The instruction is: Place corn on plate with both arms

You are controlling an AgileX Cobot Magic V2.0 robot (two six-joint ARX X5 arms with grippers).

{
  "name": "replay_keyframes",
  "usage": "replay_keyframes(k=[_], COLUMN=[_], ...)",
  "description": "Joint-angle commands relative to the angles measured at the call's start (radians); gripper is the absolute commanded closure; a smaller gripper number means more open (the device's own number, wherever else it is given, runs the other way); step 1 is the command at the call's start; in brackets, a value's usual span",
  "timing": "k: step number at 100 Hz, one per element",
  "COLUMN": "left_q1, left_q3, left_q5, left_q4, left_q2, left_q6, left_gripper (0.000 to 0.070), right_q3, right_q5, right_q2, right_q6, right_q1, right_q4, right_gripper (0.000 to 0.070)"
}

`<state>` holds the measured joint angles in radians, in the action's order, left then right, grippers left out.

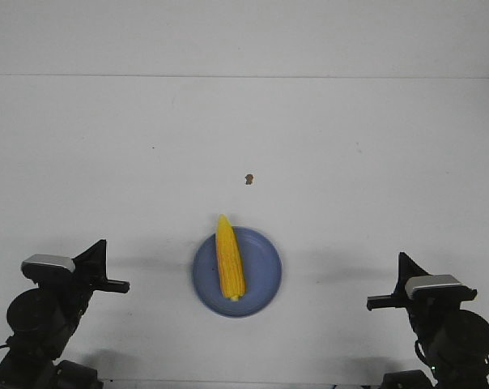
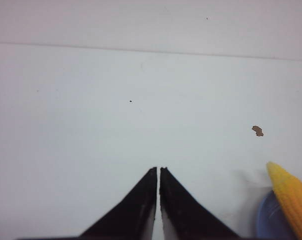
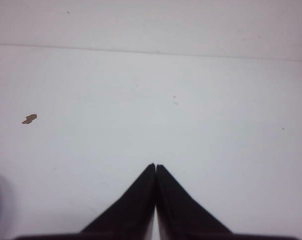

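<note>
- While both arms are held low at the near corners of the white worktop, the corn is seen lying on the plate, lengthwise away from the robot.
- Its pointed tip is carried just past the far rim of the plate, and its blunt end is rested inside the near half.
- The plate is placed near the front edge of the worktop, between the two arms and well apart from each.
- A small brown speck is found on the worktop beyond the plate, apart from it.
- The left gripper is shown with its jaws drawn almost together, only a thin slit being left between them, and nothing is held.
- In the left wrist view the corn's tip and a part of the plate's rim are caught at the picture's edge, clear of the jaws.
- The right gripper is shown with its jaws pressed together at the tips, and nothing is held between them.
- Only bare worktop and the brown speck are seen ahead of the right jaws.
</note>
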<state>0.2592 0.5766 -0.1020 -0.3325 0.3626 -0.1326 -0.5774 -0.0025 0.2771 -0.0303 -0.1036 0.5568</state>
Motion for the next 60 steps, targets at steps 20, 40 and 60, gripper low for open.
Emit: replay_keyframes(k=[20, 40, 60], left_q1=[-0.024, -0.045, -0.057], left_q3=[-0.192, -0.362, -0.472], left_q5=[-0.004, -0.004, -0.004], left_q4=[0.242, 0.322, 0.338], left_q2=[-0.139, -0.266, -0.359], left_q6=[0.045, 0.046, 0.045], left_gripper=[0.0684, 0.0684, 0.0684], right_q3=[-0.011, -0.011, -0.011], right_q5=[0.002, 0.002, 0.002], right_q2=[0.003, 0.003, 0.003], right_q6=[0.004, 0.004, 0.004], right_q1=[0.000, 0.000, 0.000], right_q4=[-0.010, -0.010, -0.010], right_gripper=[0.0700, 0.0700, 0.0700])
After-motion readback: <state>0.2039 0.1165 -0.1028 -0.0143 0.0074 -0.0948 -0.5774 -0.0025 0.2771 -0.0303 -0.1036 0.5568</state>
